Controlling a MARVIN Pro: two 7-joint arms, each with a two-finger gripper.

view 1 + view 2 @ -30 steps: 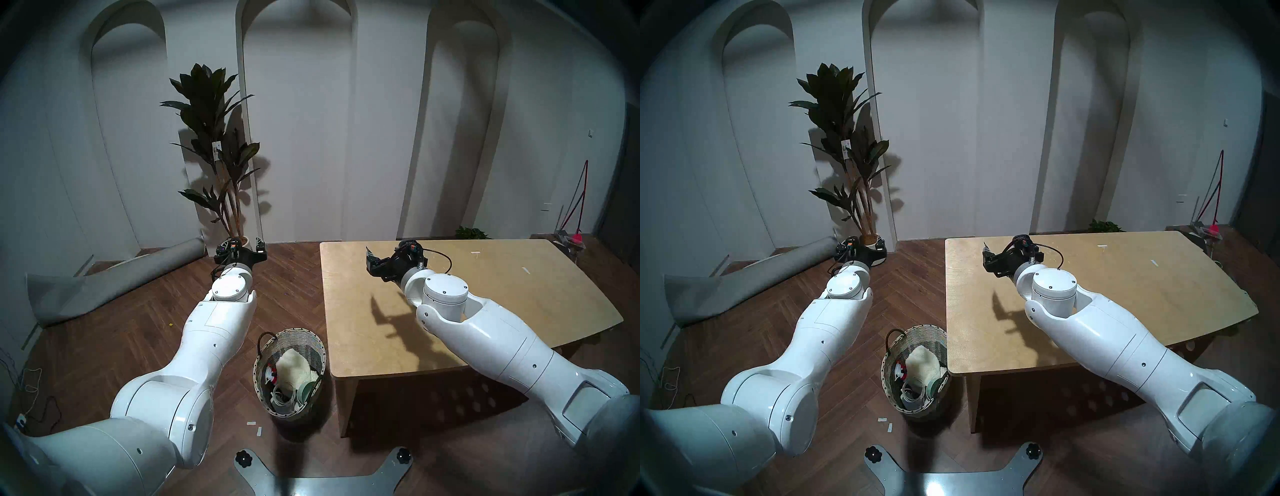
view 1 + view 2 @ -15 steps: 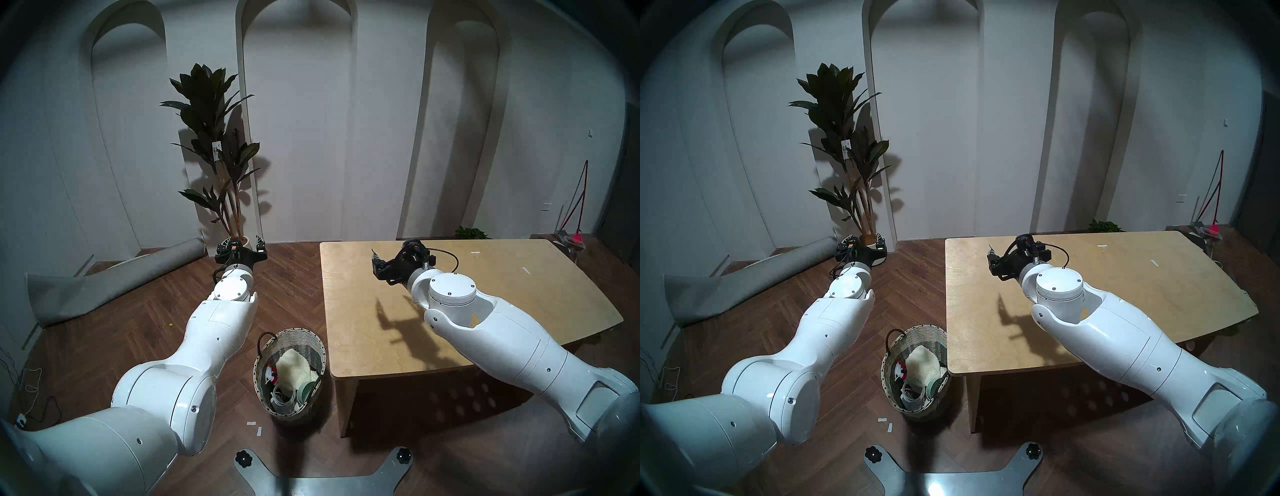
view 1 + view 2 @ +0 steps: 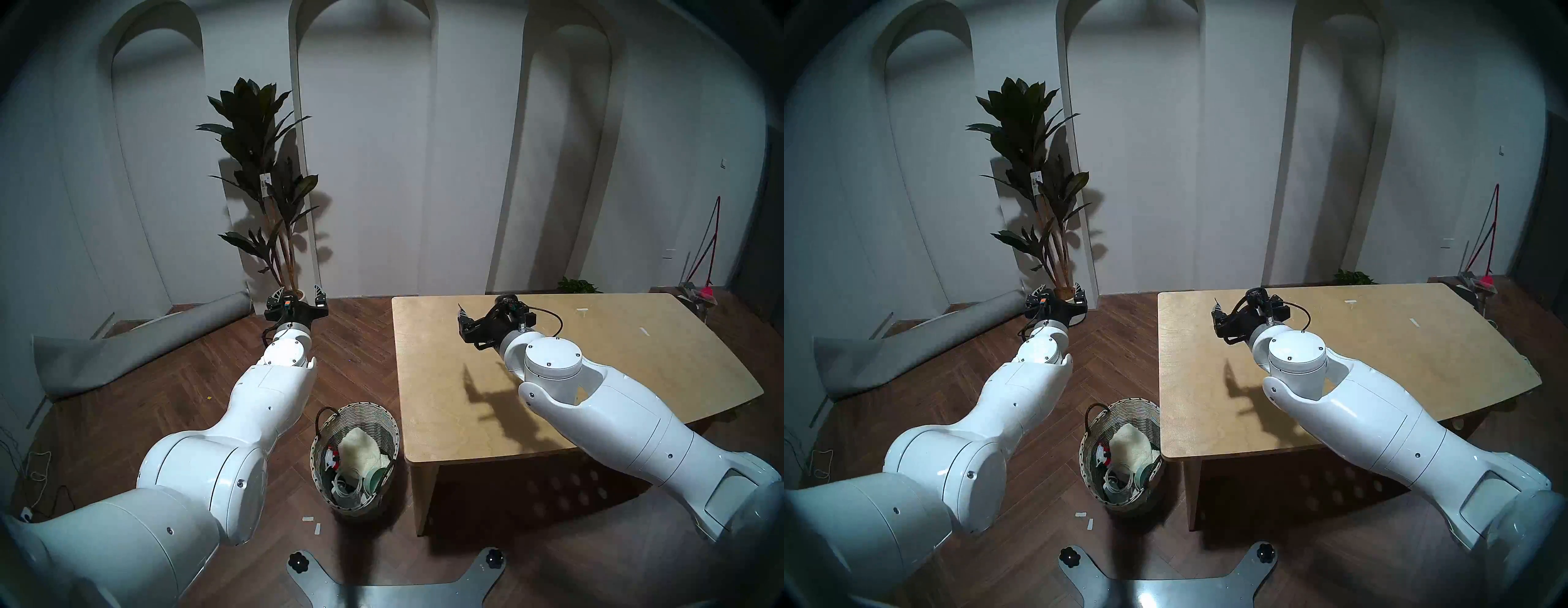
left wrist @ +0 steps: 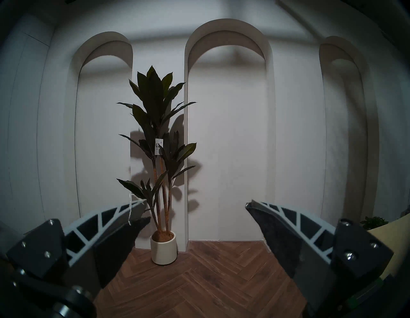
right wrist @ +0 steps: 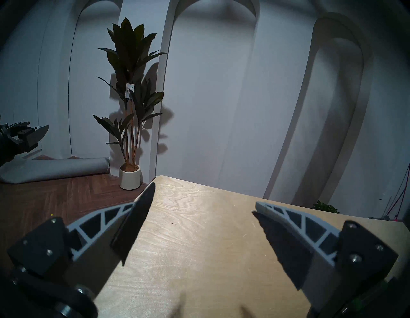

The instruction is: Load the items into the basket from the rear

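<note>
Right arm has drifted slightly rightward over the pale wooden bench; both grippers, left gripper and right gripper, gape empty since cream waffle-knit cloth, white cable coil and mint-green round bowl lie inside the round grey-and-white wicker basket on the floor.

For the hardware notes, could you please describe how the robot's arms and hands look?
Both arms are glossy white, rounded shells with small dark screws. The left hand and right hand are black, with pale grey lattice fingers lined with dark pads. A black cable loops at the right wrist.
</note>
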